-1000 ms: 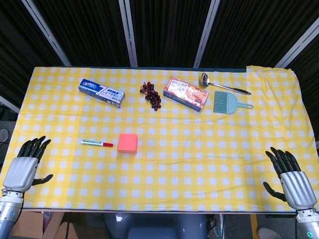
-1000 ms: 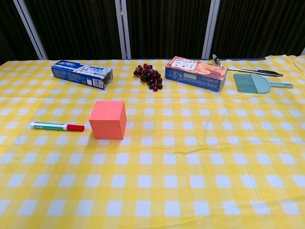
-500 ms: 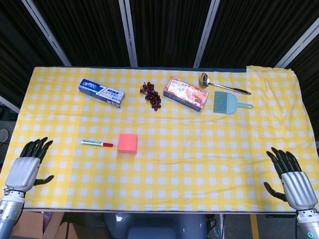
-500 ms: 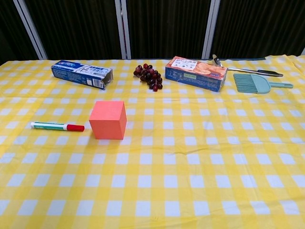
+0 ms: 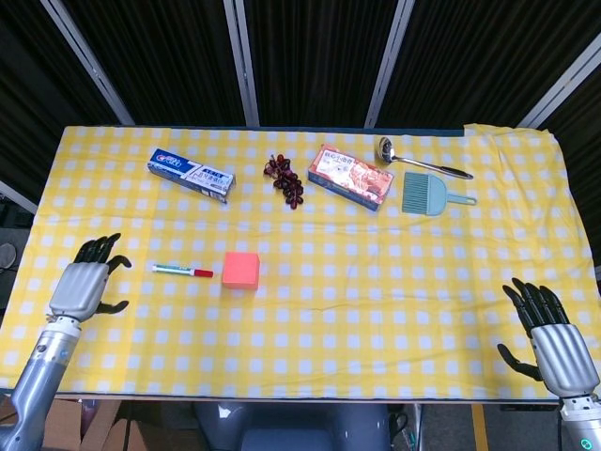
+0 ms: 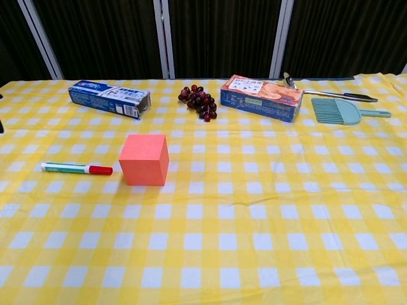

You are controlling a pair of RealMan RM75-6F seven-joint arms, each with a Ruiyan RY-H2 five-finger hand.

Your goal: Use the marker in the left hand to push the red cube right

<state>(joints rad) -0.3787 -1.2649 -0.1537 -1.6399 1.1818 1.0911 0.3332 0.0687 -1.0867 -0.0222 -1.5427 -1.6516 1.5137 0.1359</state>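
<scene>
The marker point(image 5: 182, 271) (thin, stiff, probably light and prone to roll) looks best pinched mid-barrel by the empty, spread-fingered left robot hand point(image 5: 86, 287), its red cap toward the red cube point(image 5: 241, 271).

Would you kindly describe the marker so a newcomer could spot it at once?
On the yellow checked tablecloth, find the red cube left of centre. The marker lies flat just to its left, red cap towards the cube. It is the only thin white and green stick there.
</scene>
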